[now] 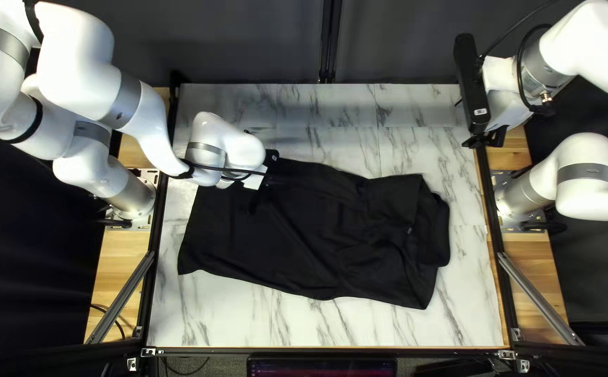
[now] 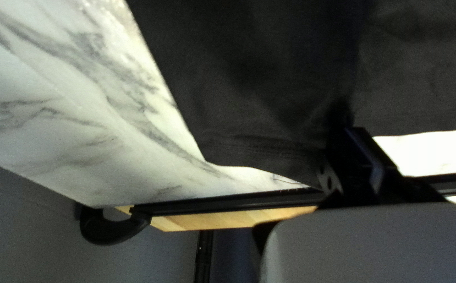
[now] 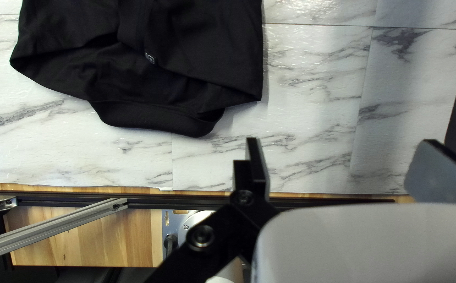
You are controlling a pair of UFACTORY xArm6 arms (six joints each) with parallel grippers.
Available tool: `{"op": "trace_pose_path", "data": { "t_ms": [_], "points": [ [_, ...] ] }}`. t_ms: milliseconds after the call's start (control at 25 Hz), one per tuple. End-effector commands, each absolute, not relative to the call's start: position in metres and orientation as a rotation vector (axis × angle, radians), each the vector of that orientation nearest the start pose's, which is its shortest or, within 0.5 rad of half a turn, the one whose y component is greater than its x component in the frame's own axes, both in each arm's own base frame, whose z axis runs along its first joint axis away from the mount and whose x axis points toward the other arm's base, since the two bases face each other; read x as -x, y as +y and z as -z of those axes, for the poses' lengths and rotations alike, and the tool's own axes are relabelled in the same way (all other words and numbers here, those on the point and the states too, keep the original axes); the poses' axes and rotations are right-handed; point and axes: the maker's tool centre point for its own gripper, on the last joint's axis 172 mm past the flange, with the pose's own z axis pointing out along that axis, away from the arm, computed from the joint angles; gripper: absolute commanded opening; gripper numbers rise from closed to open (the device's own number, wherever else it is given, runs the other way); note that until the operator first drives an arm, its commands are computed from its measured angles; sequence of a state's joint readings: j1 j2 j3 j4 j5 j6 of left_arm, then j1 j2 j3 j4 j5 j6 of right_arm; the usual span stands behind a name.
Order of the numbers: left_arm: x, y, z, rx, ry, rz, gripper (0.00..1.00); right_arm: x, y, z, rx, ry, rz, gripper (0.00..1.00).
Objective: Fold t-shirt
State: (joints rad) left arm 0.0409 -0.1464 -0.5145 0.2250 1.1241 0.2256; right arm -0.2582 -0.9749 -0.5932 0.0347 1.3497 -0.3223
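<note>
Counter (image 1: 415, 112), pale and marble-patterned, fills the middle of the top left view. Black t-shirt (image 1: 304, 230) lies lengthwise across it, plain end at the view's left, bunched and overlapped end toward its right.

Cloth reads as thin, soft, quite limp: light to lift, nothing fragile, but apt to sag between holds and slide over the smooth top. Layers at the right-hand end could drag or spring apart if pulled by the top ply alone.

Left pincer (image 2: 345, 126) closed on a pinch of shirt, in from the hem; cloth draws up toward its fingers. Right pincer (image 3: 343, 147) wide open, holding nothing, raised near the top right of the top left view, well apart from the fabric.

At the bunched end, a curved band, probably the neckband (image 3: 154, 116); small pale mark (image 3: 150, 57) on the cloth just beside it.

Judgement: the fold is partial. Best second hold, a corner of the bunched end, all plies together; for the plain end, its hem corners.
</note>
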Motion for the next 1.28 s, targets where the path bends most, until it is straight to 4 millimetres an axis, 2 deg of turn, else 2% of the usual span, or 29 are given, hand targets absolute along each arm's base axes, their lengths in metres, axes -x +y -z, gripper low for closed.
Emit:
{"op": "trace_pose_path", "data": {
  "t_ms": [40,520,640,720,1160,1280],
  "points": [
    [-0.236,0.053,-0.070,2.913,0.482,-0.713,1.00,-0.263,-0.061,-0.302,3.150,-0.095,0.347,1.00],
    [-0.237,0.052,-0.071,2.921,0.474,-0.706,1.00,-0.263,-0.061,-0.302,3.150,-0.095,0.347,1.00],
    [-0.248,0.062,-0.081,2.916,0.487,-0.670,1.00,-0.263,-0.061,-0.302,3.150,-0.095,0.347,1.00],
    [-0.246,0.069,-0.081,2.914,0.500,-0.658,1.00,-0.263,-0.061,-0.302,3.150,-0.095,0.347,1.00],
    [-0.246,0.069,-0.081,2.914,0.500,-0.658,1.00,-0.263,-0.061,-0.302,3.150,-0.095,0.347,1.00],
    [-0.250,0.066,-0.090,2.932,0.486,-0.616,1.00,-0.263,-0.061,-0.302,3.150,-0.095,0.347,1.00]
  ]
}}
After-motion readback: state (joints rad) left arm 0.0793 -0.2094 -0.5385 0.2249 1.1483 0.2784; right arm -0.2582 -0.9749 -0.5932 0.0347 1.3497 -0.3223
